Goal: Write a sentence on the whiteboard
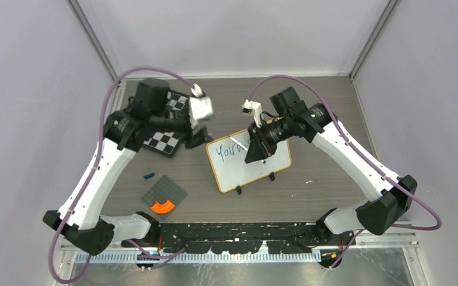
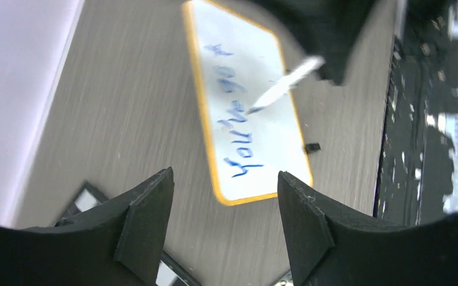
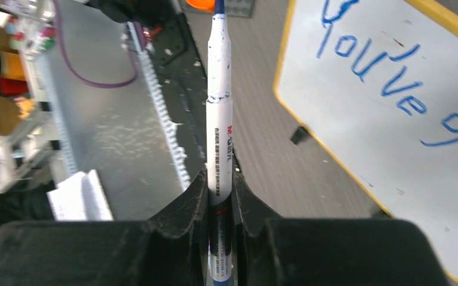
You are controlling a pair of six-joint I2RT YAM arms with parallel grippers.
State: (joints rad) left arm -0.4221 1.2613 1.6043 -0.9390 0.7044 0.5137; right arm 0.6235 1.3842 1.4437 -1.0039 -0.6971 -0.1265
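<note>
A: Where is the whiteboard [image 1: 232, 170]?

B: It lies flat on the table [image 1: 328, 179], about the middle and at a slant, with its two black clip feet [image 1: 271, 176] on the near edge. The chessboard [image 1: 166, 142] is just to its left. The left arm [image 1: 104, 167] covers much of it, so only some checks show.

A: And the right gripper [image 3: 219, 187]?

B: It is clenched on a white marker [image 3: 219, 119], the barrel pinched between its fingers. The marker's tip runs off the top of the right wrist view. In the left wrist view the tip passes in front of the writing, but it is held up in the air, clear of the board.

A: Can the writing be read?

B: The letters are blue: "You've", then what looks like "go". From above, the right gripper covers the end of the line. The right wrist view cuts it off at the frame edge, and the left wrist view smears it.

A: The left gripper [image 2: 223, 179]?

B: Its fingers are spread with nothing between them. It hangs over the table off the board's left end.

A: Anything else on the table?

B: There is a grey studded plate [image 1: 166, 189] with an orange curved piece [image 1: 163, 207] on it, near the left arm's base. Beside it is a small blue thing [image 1: 149, 176], too small to name.
</note>
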